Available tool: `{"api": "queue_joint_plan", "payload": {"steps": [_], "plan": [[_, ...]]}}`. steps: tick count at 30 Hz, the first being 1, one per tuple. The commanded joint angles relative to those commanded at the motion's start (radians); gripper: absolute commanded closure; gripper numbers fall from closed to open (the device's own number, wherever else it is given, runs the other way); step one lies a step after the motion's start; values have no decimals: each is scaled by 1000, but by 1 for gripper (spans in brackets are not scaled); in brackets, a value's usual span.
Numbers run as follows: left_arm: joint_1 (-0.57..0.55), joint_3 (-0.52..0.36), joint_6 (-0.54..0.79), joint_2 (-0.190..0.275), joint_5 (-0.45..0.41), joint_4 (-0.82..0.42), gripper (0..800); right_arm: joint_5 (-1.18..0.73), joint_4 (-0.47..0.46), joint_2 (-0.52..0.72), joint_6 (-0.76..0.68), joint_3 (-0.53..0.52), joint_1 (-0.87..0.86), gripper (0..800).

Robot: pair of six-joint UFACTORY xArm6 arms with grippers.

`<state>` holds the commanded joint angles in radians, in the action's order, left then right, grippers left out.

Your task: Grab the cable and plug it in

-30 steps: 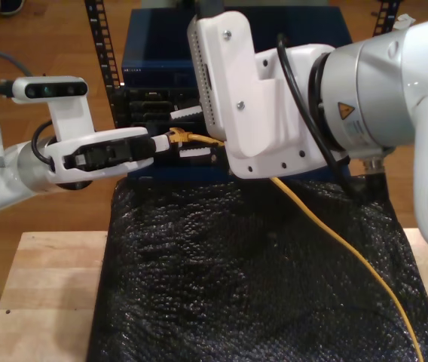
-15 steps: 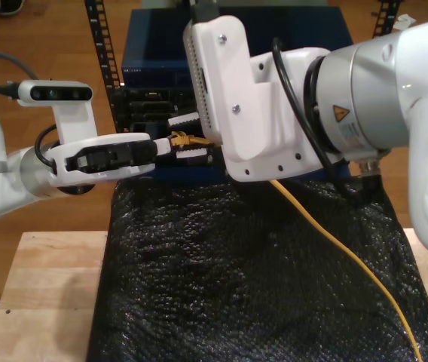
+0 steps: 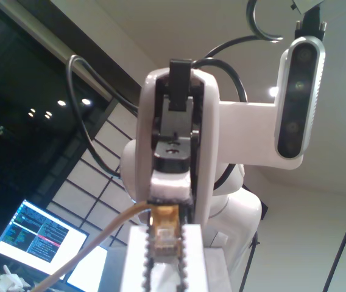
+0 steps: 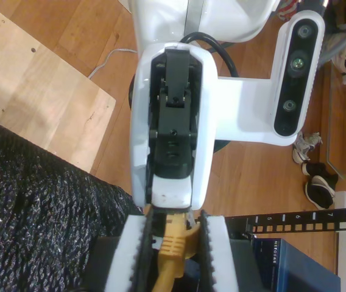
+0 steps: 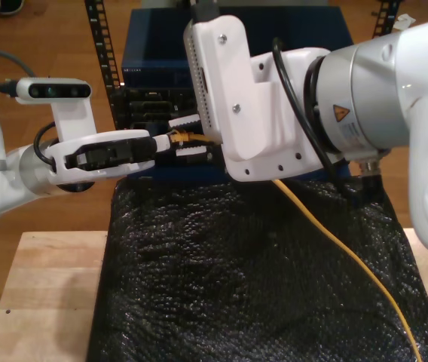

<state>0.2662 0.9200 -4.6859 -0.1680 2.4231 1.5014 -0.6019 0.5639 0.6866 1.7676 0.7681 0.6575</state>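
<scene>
both end effectors grip the cable [image 5: 334, 241] plug.

Glossy crinkled black mat [image 5: 259, 279], wooden table [image 5: 41, 294]

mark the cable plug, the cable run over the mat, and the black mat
cable plug [image 3: 164, 234]: first wrist view, the clear tip between the pads.
cable [image 5: 350, 256]: exterior view, mid-run of the yellow line over the mat.
black mat [image 5: 221, 286]: exterior view, bare middle of its surface.
</scene>
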Motion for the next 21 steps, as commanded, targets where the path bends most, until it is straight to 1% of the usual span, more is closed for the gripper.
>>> {"api": "queue_joint_plan", "payload": {"steps": [3, 4, 5, 9, 11, 12, 14, 15, 17, 19, 20, 21], "plan": [[0, 0, 0, 0, 2, 0, 778, 2, 0, 0, -2, 0, 0, 665], [0, 0, 0, 0, 2, 0, 778, 2, 2, 0, -2, 0, 2, 692], [0, 0, 0, 0, 2, 0, 778, 2, 2, 0, -2, 0, 0, 741], [0, 0, 0, 0, 2, 0, 774, 3, 32, 0, 0, -2, 0, 789], [0, 0, -2, 0, 2, 0, 749, 3, 37, 0, 0, -2, 0, 796], [0, 0, -5, 0, 5, 0, 699, 3, 37, 0, 0, -2, 0, 797], [0, -2, -15, -2, 18, 0, 476, 3, 37, 0, 0, -3, 0, 797], [0, -2, -18, -3, 25, 0, 402, 3, 37, 0, 0, -3, 0, 797], [0, -3, -18, -3, 26, 0, 302, 3, 37, 0, -2, -3, 0, 798], [0, -5, -18, -5, 26, 0, 234, 3, 37, 0, -2, -3, 0, 798], [0, -5, -18, -5, 26, 0, 180, 3, 38, 0, -2, -3, 0, 798], [0, -5, -18, -5, 26, 0, 107, 3, 38, -2, -2, -3, 0, 798]]}}
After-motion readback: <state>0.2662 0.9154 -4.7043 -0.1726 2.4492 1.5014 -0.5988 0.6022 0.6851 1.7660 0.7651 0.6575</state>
